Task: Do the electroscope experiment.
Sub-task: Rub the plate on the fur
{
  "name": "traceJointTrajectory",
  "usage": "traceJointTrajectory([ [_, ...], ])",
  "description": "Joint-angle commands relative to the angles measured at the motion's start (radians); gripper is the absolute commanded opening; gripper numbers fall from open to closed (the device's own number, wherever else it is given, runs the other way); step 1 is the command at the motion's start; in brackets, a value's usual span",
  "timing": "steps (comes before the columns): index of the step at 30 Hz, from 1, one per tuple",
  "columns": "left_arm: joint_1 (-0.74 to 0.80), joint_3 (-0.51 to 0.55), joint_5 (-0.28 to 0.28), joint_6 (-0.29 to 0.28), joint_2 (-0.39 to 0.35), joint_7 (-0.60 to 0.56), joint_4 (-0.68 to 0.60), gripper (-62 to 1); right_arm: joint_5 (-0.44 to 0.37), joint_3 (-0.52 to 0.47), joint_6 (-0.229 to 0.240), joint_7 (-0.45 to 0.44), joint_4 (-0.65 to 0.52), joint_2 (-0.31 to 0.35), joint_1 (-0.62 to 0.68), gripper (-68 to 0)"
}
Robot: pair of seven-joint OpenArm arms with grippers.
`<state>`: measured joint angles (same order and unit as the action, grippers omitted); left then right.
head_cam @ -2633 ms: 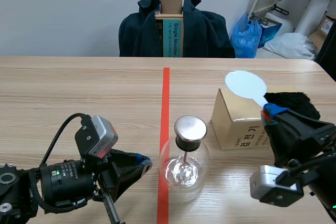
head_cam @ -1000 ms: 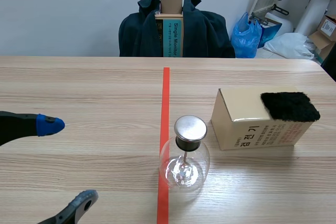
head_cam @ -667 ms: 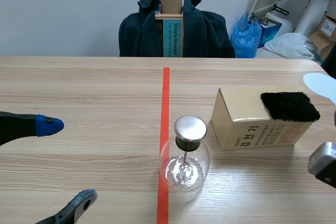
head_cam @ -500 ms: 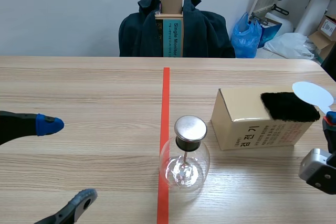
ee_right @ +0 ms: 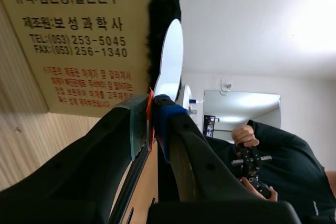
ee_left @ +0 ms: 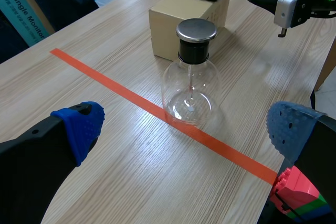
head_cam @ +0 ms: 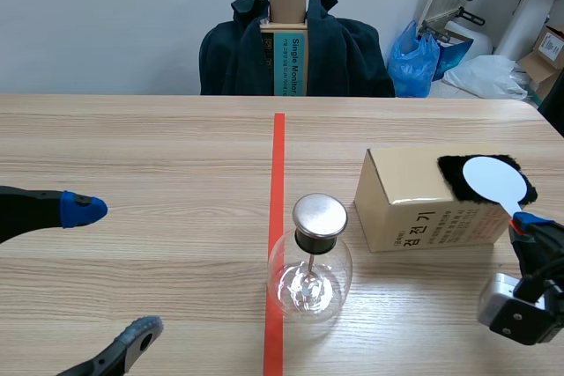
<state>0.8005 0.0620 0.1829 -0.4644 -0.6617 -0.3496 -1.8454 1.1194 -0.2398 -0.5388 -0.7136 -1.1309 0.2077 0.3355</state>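
- We see the right claw [head_cam: 526,222], which had left the scene view earlier, back at the right edge of the counter [head_cam: 176,156]. It is lower and nearer the cardboard box [head_cam: 401,195] than half a second ago.
- The white disc paddle [head_cam: 492,179] clamped in it has travelled from beyond the box's right end to a spot over the black fur pad [head_cam: 451,172]. At the start it hung over the box's other, bare corner.
- We note the left claw [head_cam: 110,273] has pulled away from the electroscope flask [head_cam: 309,270], where it sat at the start. It is now at the left edge, with its fingers spread wide.
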Motion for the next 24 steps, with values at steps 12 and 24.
traceJointTrajectory([
  [12, -0.003, -0.001, 0.006, 0.002, 0.01, -0.003, -0.003, 1.4, 0.003, 0.023, -0.014, -0.076, 0.006, 0.01, -0.005, -66.7],
  [24, -0.003, -0.001, 0.006, 0.002, 0.011, 0.006, -0.003, 1.4, 0.002, 0.035, -0.042, 0.094, 0.006, 0.003, 0.011, -66.7],
])
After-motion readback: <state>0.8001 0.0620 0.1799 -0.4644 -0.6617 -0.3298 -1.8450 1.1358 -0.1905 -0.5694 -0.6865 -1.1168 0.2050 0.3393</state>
